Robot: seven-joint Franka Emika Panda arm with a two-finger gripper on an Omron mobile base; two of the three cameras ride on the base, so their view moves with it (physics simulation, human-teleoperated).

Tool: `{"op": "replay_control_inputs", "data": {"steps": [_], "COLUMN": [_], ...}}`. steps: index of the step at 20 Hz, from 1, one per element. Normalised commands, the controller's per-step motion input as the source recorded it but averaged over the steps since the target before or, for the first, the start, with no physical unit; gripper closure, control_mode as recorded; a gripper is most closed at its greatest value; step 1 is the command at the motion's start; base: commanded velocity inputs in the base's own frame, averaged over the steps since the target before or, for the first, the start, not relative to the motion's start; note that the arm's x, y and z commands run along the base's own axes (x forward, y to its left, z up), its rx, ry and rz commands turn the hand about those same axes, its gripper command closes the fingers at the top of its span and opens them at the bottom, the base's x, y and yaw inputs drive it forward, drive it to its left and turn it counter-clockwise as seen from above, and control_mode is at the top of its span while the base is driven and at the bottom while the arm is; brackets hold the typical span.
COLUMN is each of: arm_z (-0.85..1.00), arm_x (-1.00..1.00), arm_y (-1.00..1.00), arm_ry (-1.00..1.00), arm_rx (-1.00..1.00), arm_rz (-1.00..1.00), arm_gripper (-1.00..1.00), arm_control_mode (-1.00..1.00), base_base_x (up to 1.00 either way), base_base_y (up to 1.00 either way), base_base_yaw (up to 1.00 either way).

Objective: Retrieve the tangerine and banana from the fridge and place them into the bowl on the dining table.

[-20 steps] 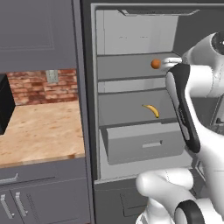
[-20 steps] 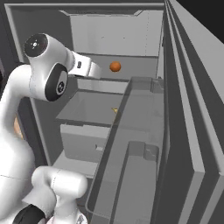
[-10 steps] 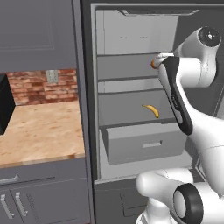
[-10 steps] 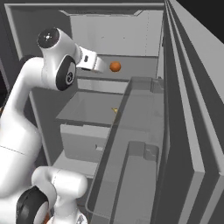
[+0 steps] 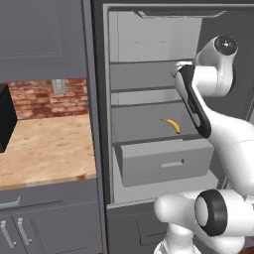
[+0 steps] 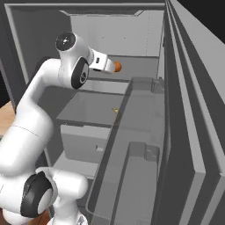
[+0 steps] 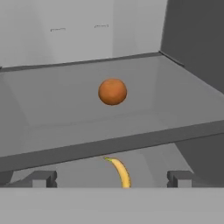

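Plainly unlabelled, the tangerine (image 7: 112,91) sits ahead of the spread, empty claw (image 7: 112,178).

The white arm rises from its base, bends at a dark-jointed elbow high up, and reaches forward and level. In the right base view its wrist ends in the tool (image 6: 113,67), stretched out horizontally. In the hand view the tool (image 7: 113,178) has its jaws spread wide, the two dark fingertips (image 7: 40,178) standing far apart at the bottom with nothing between them. In the left base view the forearm runs downward in front of the body.
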Motion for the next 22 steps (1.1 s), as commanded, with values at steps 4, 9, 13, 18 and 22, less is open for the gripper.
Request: {"op": "replay_control_inputs", "data": {"steps": [4,9,13,18,22], "arm_z": [-0.08,-0.05,-0.09,-0.14,-0.18], "arm_x": [0.44,0.4,0.39,0.41,0.41], "arm_y": [-0.31,-0.15,-0.01,0.0,0.0], "arm_ry": [0.02,0.01,0.03,0.05,0.02], "arm_rx": [0.0,0.0,0.0,0.0,0.0], "arm_rz": [-0.04,-0.03,-0.02,-0.01,0.0], "arm_gripper": [-1.0,-1.0,-1.0,-1.0,-1.0], "arm_control_mode": [-1.0,-1.0,-1.0,-1.0,-1.0], "base_base_x": [0.0,0.0,0.0,0.0,0.0], "base_base_y": [0.0,0.0,0.0,0.0,0.0], "base_base_yaw": [0.0,0.0,0.0,0.0,0.0]}}
